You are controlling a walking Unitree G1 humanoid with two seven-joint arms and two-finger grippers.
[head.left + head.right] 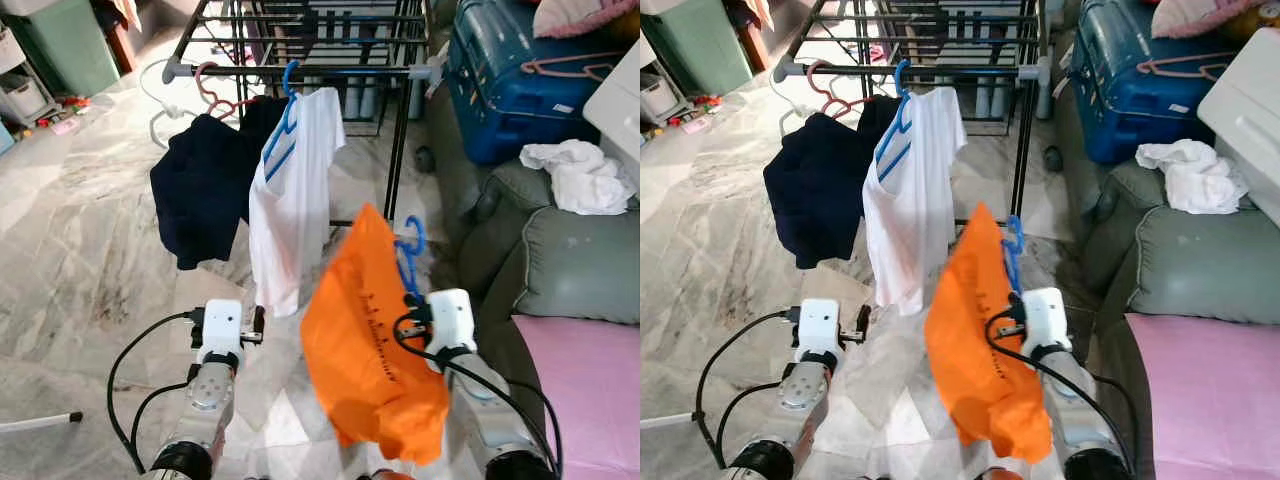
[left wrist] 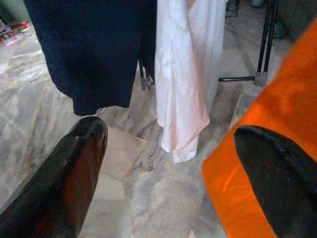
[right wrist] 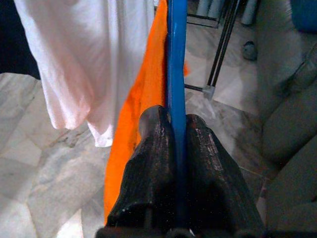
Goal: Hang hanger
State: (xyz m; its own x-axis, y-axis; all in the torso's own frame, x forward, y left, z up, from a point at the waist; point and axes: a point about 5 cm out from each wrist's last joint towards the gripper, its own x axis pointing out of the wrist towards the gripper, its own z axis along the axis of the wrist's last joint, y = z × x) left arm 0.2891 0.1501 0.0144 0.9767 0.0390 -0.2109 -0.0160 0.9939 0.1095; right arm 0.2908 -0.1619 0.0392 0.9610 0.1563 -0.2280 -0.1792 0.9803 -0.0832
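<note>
Your right gripper point(image 3: 177, 136) has its jaws pinched on the blue hanger point(image 1: 408, 255), whose shaft runs straight up between the two black fingers point(image 3: 153, 148) in the right wrist view. An orange shirt point(image 1: 375, 350) hangs from that hanger, draped to the left of your right arm and tilted, its lower edge near the bottom of the head view. The hanger's hook sits in the air below the drying rack point(image 1: 300, 72), well apart from the rail and not on it. On the rail you see a white shirt point(image 1: 295, 195) on another blue hanger point(image 1: 285, 115), and just to its left a dark navy garment point(image 1: 205, 190) on a pink hanger point(image 1: 215, 90); the two garments touch or overlap at their edges. A white tubular frame stands on the floor beyond the rail's left end. Your left gripper point(image 2: 173, 168) is held low, to the left of the orange shirt, with its jaws spread wide and nothing between them; in the left wrist view one finger lies in front of the orange cloth. The floor point(image 1: 80, 250) is pale marble. To your right stand a grey sofa point(image 1: 570, 260) with a crumpled white cloth point(image 1: 580, 175) on it, a pink cushion point(image 1: 590, 390) and a blue suitcase point(image 1: 520, 80).
</note>
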